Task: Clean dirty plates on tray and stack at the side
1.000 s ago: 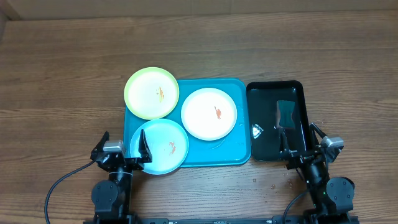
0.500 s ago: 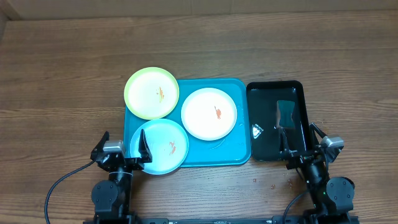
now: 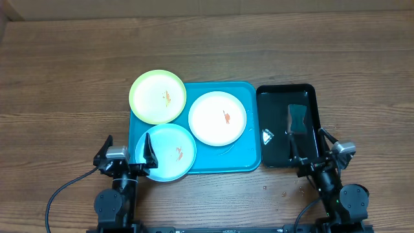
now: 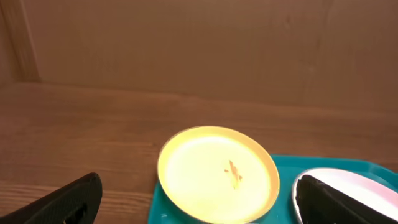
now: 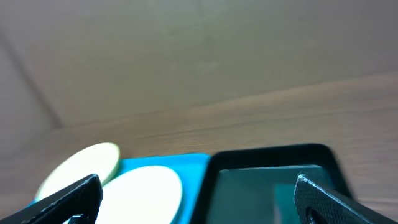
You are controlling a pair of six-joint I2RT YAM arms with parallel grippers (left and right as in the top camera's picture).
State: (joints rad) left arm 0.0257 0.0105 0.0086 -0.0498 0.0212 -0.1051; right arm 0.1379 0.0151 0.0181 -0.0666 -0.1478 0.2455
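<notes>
The turquoise tray (image 3: 250, 159) lies mid-table. The yellow-green plate (image 3: 158, 96) overhangs its far left corner. The white plate (image 3: 217, 117) sits at the middle right, and the light blue plate (image 3: 167, 153) overhangs its near left edge. Each plate has a small orange-red smear. My left gripper (image 3: 127, 154) is open and empty at the near left, one finger over the blue plate's edge. My right gripper (image 3: 314, 153) is open and empty at the near right. The left wrist view shows the yellow-green plate (image 4: 217, 174) and the white plate's rim (image 4: 357, 183). The right wrist view shows the white plate (image 5: 143, 193).
A glossy black tray (image 3: 274, 103) lies right of the turquoise tray. It holds a dark scraper-like tool (image 3: 296, 118) and a small white scrap (image 3: 268, 135). Small crumbs (image 3: 284, 191) lie on the wooden table near the right arm.
</notes>
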